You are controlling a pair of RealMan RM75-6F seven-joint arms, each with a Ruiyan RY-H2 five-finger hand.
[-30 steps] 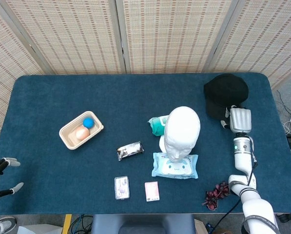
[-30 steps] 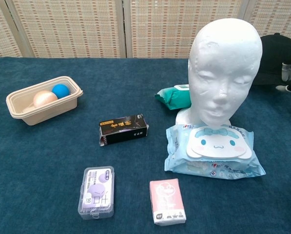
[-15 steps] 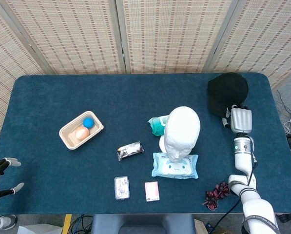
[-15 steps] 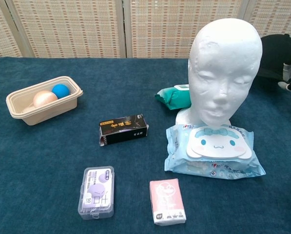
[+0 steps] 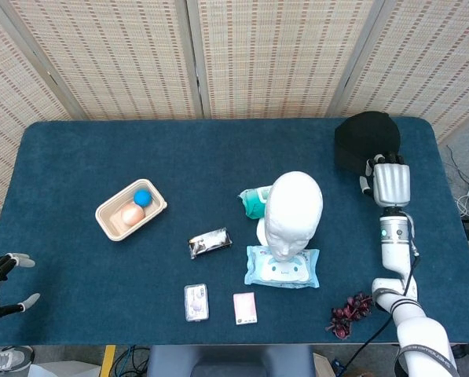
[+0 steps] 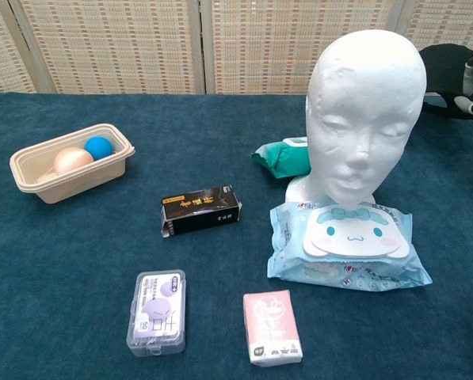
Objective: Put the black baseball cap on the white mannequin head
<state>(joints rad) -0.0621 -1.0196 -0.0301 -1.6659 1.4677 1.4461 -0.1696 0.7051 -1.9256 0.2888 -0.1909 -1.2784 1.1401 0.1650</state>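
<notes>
The right hand (image 5: 391, 182) is holding the black cap (image 5: 365, 141) near the far right corner of the table (image 5: 77, 173), and over the last second both are moving toward the far edge. The cap is also looking more bunched and rounder than before, so I judge that the hand is gathering and lifting it (in the chest view its underside seems to be clear of the cloth, but it is cut by the picture edge and I cannot be sure). This means the grasp is probably made, while the carrying to the mannequin head (image 5: 294, 210) is not yet begun; the two are well apart.

The left hand (image 5: 0, 281) is hanging off the near left corner with fingers spread, holding nothing.

The cap is soft dark fabric that is folding under the fingers. The mannequin head is white, matte and smooth, like foam, standing upright near the middle of the table on a narrow neck. Just in front of it a glossy plastic pack of wipes (image 6: 346, 245) is lying flat. The table cover is dark blue and slightly fuzzy. Toward the left edge a beige tray (image 5: 130, 210) is holding two small balls.
</notes>
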